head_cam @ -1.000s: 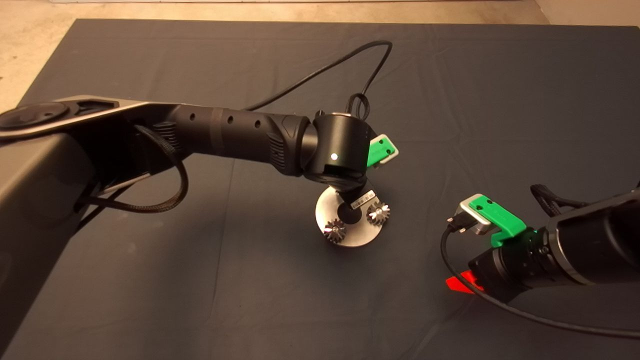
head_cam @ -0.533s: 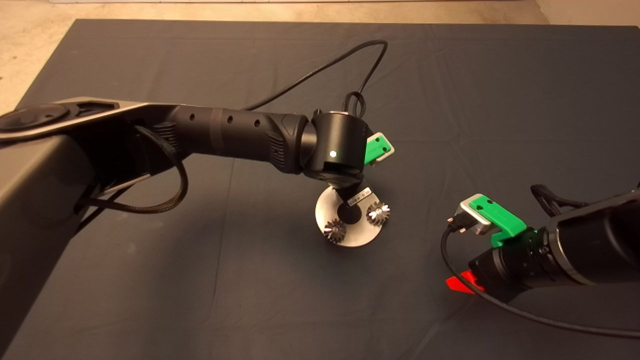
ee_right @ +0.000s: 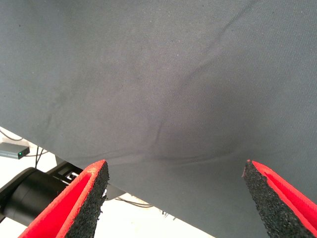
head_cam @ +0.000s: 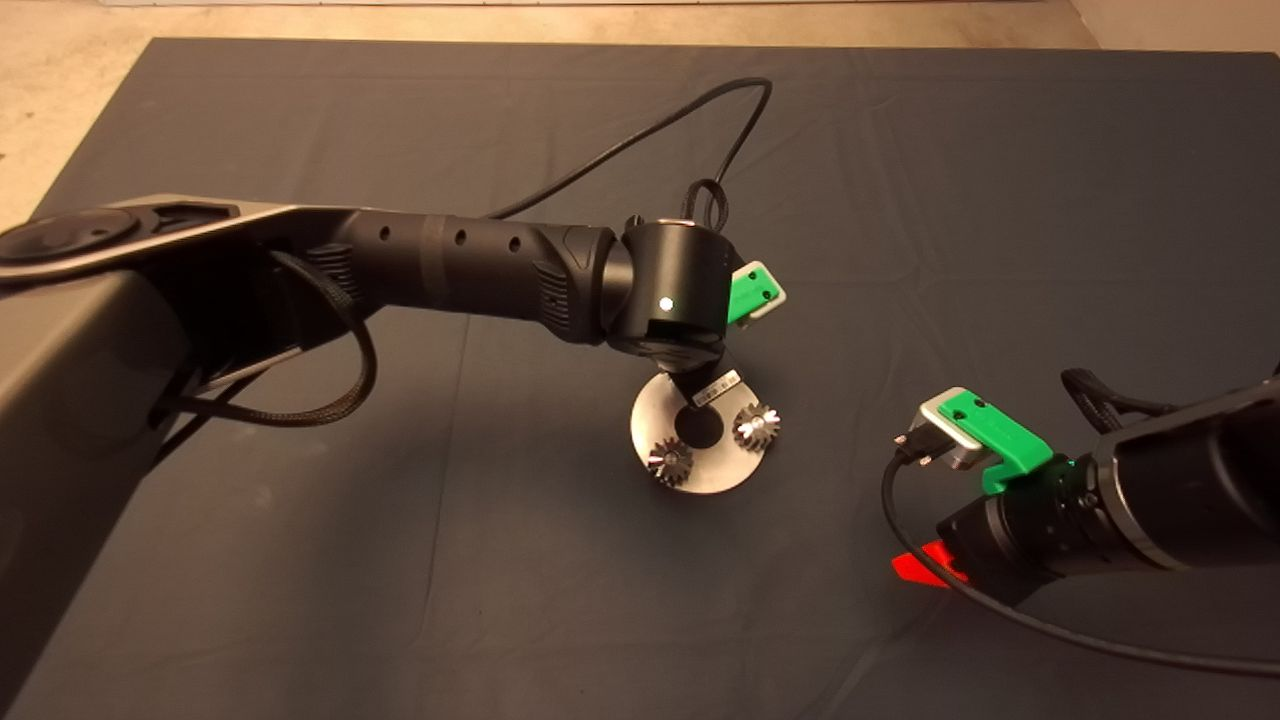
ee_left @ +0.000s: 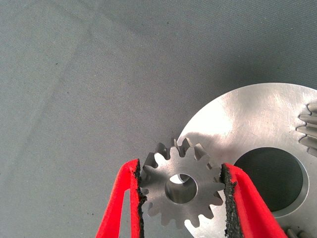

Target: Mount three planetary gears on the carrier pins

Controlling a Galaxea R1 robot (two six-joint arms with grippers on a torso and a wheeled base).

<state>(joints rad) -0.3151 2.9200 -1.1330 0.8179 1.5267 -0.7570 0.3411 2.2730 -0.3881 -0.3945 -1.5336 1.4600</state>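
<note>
- Left gripper [ee_left: 181, 191] is pinching a third gear [ee_left: 181, 187] flat between its pads, over the far rim of the disc [head_cam: 655, 415], with the centre hole just beside it.
- The two other planetary gears [head_cam: 669, 461] and [head_cam: 757, 427] sit on the disc's near side, beyond the hole from that pincer.
- Right gripper [ee_right: 176, 198] hangs wide and empty over the mat [head_cam: 1000, 200], well apart from the disc.

Dark grey cloth mat [head_cam: 1000, 200] covers most of the tabletop, creased with a fold line near centre. Pale beige floor [head_cam: 60, 90] shows past its edge from 10 to 12 o'clock in the head view.
</note>
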